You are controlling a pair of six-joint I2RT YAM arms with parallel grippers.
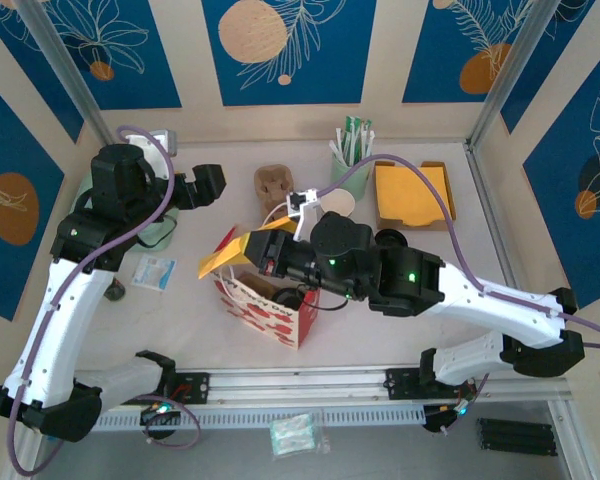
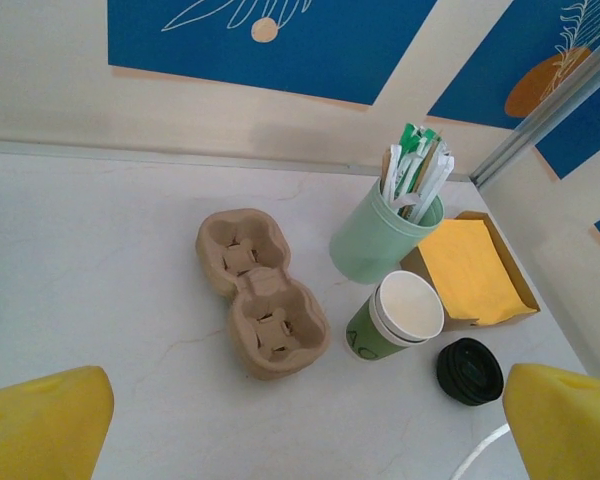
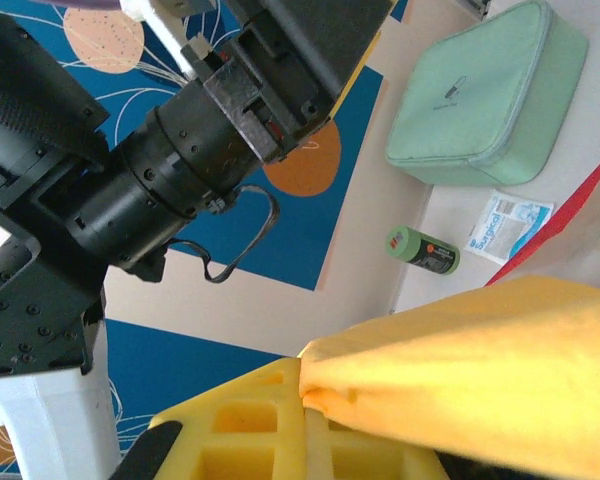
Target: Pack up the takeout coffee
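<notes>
the right gripper [image 1: 266, 252] is clenched on a crumpled yellow paper napkin [image 1: 225, 258], holding it over the open mouth of the red and white patterned paper bag [image 1: 280, 318] that stands at the middle of the desk [image 1: 180, 320]; in the right wrist view its yellow fingers [image 3: 250, 430] pinch the napkin's folded edge. the left gripper [image 2: 305, 430] hangs released, jaws wide apart, above the back left of the desk, grasping nothing

the takeout coffee itself already stands in the bag, black-lidded in a brown carrier, as i judge it. a stack of spare white paper cups with a green patterned lower band [image 2: 400, 318] stands upright and uncovered on the desk, just in front of the pale mint-green tumbler of white and green sticks [image 2: 378, 238] and beside the brown cardboard tray of yellow napkins [image 2: 477, 272]. a stack of spare round black plastic lids [image 2: 470, 371] lies on the desk just beside the cups, not on them. the brown moulded cardboard cup carrier [image 2: 263, 292] lies to the cups' left, both wells empty

so the napkin seems to be the item in hand, and it is not yet let go into the bag. what else the bag already holds i cannot tell, as the arm covers much of its mouth. left to do, by my reckoning: let the napkin go into the bag, and finish the packing
</notes>
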